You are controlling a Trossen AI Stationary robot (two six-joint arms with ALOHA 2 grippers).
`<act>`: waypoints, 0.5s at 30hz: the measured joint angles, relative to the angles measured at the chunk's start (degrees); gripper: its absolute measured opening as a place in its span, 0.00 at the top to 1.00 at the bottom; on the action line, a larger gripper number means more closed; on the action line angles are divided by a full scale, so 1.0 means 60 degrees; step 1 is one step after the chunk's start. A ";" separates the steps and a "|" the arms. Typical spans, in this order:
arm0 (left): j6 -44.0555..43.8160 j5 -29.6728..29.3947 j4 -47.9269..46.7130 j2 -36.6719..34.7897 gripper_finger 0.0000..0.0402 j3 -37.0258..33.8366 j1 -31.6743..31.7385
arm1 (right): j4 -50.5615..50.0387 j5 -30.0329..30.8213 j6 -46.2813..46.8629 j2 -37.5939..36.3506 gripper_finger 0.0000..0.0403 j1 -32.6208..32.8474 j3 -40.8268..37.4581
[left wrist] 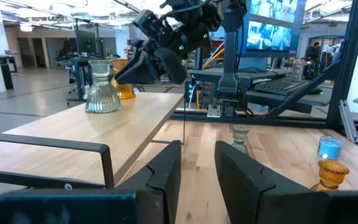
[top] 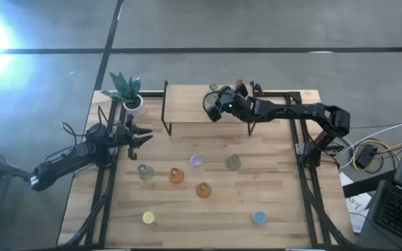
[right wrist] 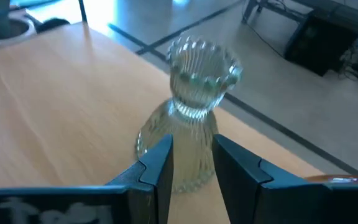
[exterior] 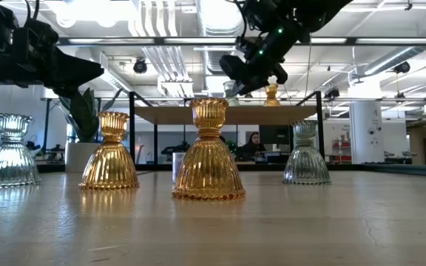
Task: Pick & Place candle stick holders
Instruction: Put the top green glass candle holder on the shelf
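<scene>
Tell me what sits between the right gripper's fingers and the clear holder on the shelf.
Nothing: in the right wrist view the right gripper hangs just short of the clear holder, bare shelf around it.

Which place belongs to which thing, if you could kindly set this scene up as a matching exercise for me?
Things:
1. potted plant
2. blue holder
3. yellow holder
4. clear holder

Places, by the high view:
A. on the raised shelf, right by the right pincer
B. lower right of the table
C. upper left corner of the table
D. lower left of the table

Pairs: 1-C, 2-B, 3-D, 4-A
</scene>
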 joint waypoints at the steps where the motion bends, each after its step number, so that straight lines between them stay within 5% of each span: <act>1: 0.0000 0.0000 0.0000 0.0000 0.74 0.0000 0.0001 | 0.0023 0.0006 0.0035 0.0002 0.74 -0.0001 0.0015; 15: 0.0000 0.0001 0.0000 0.0000 0.74 0.0000 0.0000 | 0.0102 0.0105 0.0493 -0.0085 0.76 -0.0208 -0.0071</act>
